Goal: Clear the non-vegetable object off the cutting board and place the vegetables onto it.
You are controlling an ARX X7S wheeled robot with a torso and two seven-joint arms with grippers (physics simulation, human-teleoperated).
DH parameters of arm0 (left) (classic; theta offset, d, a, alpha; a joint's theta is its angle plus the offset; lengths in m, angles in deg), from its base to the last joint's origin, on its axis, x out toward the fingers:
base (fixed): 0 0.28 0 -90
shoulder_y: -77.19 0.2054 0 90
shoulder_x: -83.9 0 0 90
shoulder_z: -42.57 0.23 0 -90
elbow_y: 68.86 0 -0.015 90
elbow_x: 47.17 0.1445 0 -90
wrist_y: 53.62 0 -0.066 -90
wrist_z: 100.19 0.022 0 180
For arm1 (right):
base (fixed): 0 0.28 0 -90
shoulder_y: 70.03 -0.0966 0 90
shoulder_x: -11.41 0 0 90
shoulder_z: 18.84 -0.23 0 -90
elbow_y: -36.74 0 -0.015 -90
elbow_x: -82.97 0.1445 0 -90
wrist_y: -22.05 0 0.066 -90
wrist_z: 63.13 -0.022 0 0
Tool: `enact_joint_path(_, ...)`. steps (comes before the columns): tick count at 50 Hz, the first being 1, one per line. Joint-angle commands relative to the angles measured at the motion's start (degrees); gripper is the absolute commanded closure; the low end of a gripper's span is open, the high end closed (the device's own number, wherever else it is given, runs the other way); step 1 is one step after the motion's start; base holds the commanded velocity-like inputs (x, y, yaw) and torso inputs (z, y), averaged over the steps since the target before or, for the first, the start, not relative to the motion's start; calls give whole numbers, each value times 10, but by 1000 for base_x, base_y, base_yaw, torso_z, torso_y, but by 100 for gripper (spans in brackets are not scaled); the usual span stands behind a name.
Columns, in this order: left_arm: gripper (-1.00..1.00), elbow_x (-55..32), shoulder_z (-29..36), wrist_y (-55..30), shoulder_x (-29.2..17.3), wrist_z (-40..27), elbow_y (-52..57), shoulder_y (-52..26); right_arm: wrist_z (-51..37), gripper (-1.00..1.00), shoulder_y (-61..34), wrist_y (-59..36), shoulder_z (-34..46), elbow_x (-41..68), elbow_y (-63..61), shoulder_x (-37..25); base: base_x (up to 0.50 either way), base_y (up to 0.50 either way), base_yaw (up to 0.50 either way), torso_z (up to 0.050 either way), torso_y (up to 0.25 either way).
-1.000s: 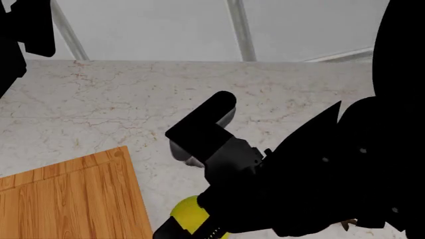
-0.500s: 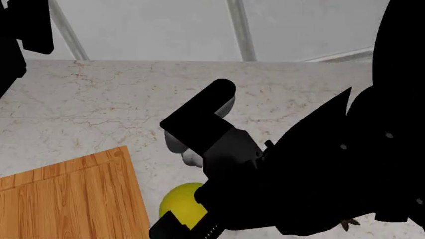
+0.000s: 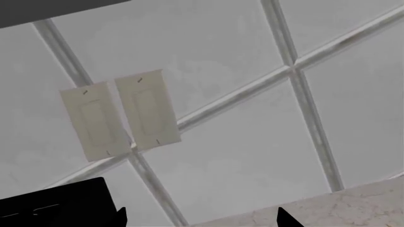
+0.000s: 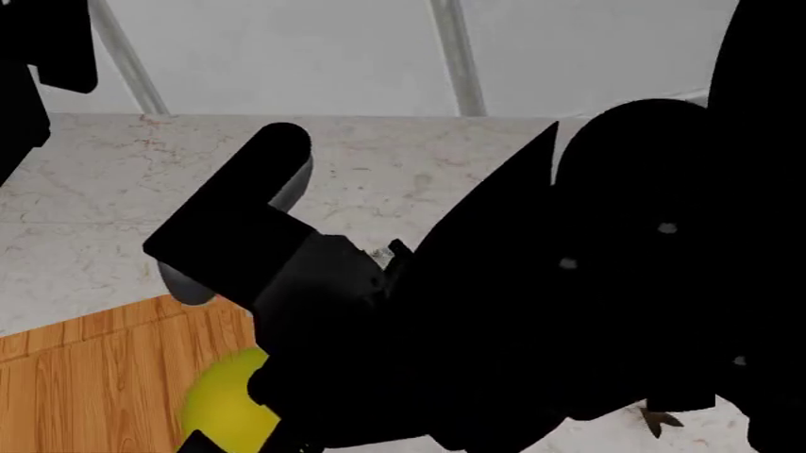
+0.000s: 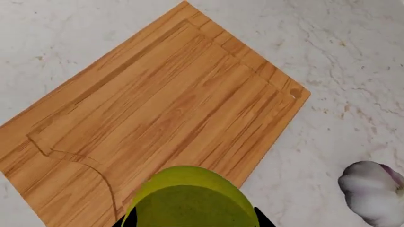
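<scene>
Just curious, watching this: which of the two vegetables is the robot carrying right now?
The yellow-green round one, held in the right gripper over the cutting board. The grey-white garlic bulb lies untouched on the marble counter.

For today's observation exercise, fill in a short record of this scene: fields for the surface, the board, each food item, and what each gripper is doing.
surface: marble countertop
cutting board: wooden, nothing lying on it
yellow-green vegetable: held in the right gripper, above the board
garlic bulb: on the counter, beside the board
star anise: on the counter, mostly hidden by the right arm
left gripper: raised, facing the wall; jaw state unclear
</scene>
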Motion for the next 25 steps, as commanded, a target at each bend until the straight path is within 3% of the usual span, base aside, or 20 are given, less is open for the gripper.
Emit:
enact_joint_path(1, -100, 1, -19, -5, 7, 13, 1, -2, 89, 100, -14, 1, -9, -85, 27, 64, 0, 0, 0, 0, 0)
enact_joint_path(8, -100, 1, -17, 5, 5, 13, -5, 6, 165, 100, -15, 14, 11, -165, 75, 104, 0, 0, 0, 0, 0)
enact_joint_path(25, -100, -7, -29, 3, -7, 9, 1, 11, 206, 100, -8, 44, 18, -198, 104, 154, 0, 0, 0, 0, 0)
